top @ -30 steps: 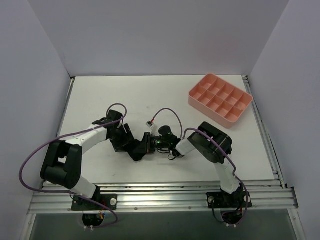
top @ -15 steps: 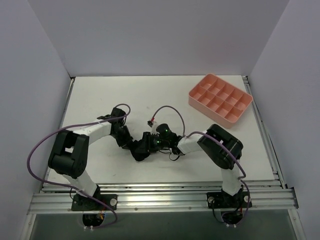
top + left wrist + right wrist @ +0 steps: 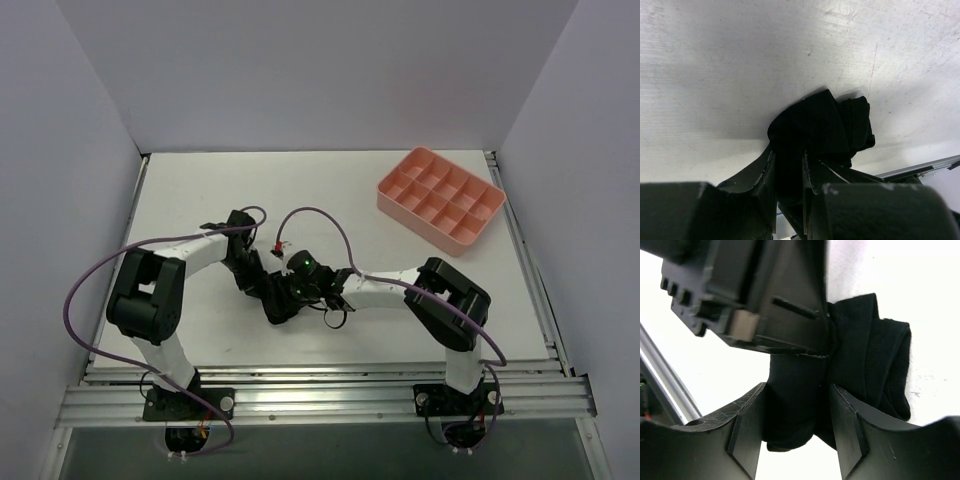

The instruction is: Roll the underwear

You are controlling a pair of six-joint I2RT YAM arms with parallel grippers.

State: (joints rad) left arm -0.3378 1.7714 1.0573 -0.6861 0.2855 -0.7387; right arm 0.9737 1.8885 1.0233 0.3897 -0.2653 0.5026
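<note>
The underwear (image 3: 279,306) is a bunched black bundle on the white table, left of centre. My left gripper (image 3: 261,284) comes at it from the upper left and my right gripper (image 3: 293,292) from the right, so they meet over it. In the left wrist view the left gripper (image 3: 789,170) is shut on a fold of the underwear (image 3: 820,120), with the rest bunched beyond the tips. In the right wrist view the right gripper (image 3: 796,420) is part open around a thick wad of the underwear (image 3: 875,355), with the left gripper's body (image 3: 770,300) right above it.
A pink compartment tray (image 3: 420,222) stands at the back right of the table, far from the grippers. Purple cables loop over both arms. The metal rail (image 3: 320,385) runs along the table's near edge.
Both grippers and the bundle have barely moved. The right gripper has turned, and the left gripper has turned a little.
</note>
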